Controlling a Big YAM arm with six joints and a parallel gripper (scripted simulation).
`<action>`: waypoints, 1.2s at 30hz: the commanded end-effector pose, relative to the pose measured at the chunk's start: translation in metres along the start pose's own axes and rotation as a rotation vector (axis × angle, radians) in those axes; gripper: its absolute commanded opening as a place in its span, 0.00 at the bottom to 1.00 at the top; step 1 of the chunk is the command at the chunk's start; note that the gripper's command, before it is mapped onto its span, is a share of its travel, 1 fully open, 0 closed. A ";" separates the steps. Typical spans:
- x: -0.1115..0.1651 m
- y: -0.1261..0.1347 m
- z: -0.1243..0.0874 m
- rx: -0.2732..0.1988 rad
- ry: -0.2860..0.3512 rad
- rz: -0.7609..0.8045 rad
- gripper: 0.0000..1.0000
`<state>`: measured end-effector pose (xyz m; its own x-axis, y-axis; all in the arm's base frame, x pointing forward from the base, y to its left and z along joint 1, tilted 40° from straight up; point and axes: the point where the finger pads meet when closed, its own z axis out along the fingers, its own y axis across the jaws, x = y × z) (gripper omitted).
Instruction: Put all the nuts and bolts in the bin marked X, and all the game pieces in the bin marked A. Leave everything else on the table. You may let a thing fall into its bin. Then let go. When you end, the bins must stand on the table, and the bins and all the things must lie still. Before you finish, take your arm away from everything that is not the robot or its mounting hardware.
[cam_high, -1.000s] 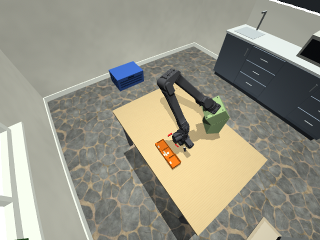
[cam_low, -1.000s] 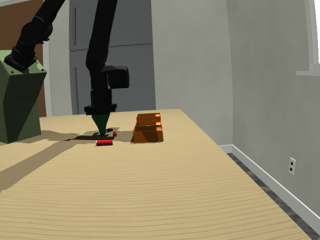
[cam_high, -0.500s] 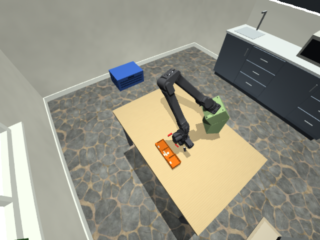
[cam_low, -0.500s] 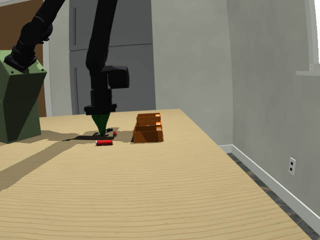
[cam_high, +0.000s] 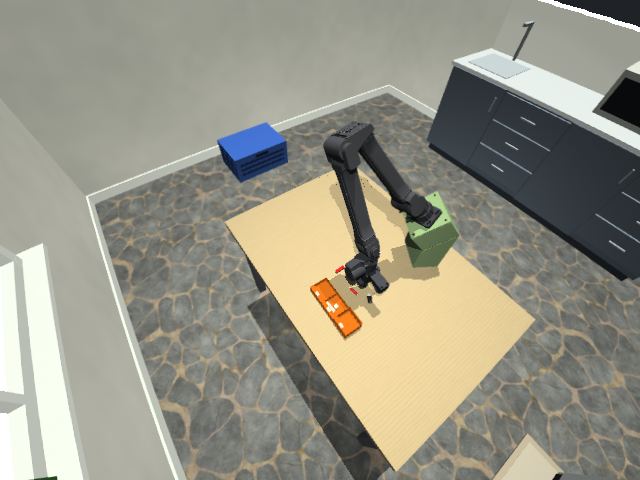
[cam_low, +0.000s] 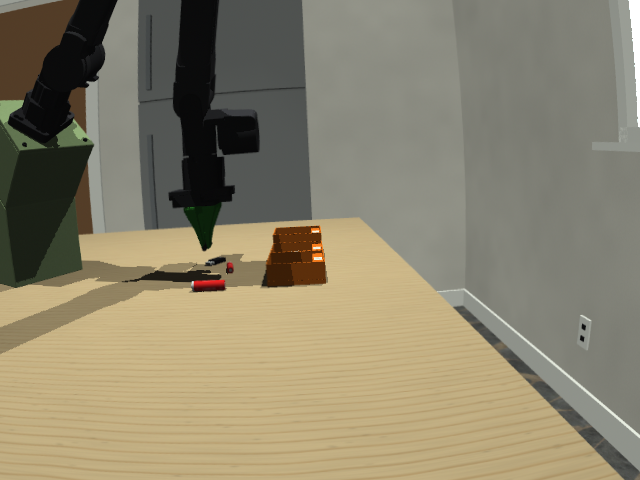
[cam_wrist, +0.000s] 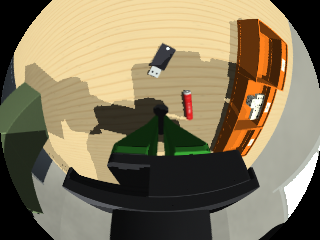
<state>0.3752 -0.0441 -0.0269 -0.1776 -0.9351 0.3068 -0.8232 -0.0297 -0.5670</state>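
Observation:
My gripper (cam_low: 205, 241) has green fingers that point down and hang a little above the table, left of the bins. It is shut on a small dark piece (cam_wrist: 160, 111) at the fingertips; I cannot tell what kind of piece it is. A row of orange bins (cam_low: 296, 255) with small white labels stands on the table and also shows in the wrist view (cam_wrist: 256, 87); I cannot read the letters. A red cylinder (cam_low: 208, 285) lies in front of the gripper. A second, smaller red piece (cam_low: 229, 267) lies closer to the bins. A black USB stick (cam_wrist: 160, 60) lies just beyond the fingertips.
The green block (cam_high: 431, 235) that carries the arm's base stands at the far side of the table. The table edge runs close behind the bins (cam_high: 336, 307). A blue crate (cam_high: 253, 150) sits on the floor.

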 end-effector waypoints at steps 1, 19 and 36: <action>-0.006 0.005 -0.018 -0.001 -0.014 -0.003 0.00; -0.004 0.004 -0.025 0.000 -0.010 -0.001 0.00; -0.007 0.003 -0.029 0.012 -0.016 0.000 0.00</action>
<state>0.3596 -0.0350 -0.0132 -0.1770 -0.9365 0.3028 -0.8272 -0.0252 -0.5614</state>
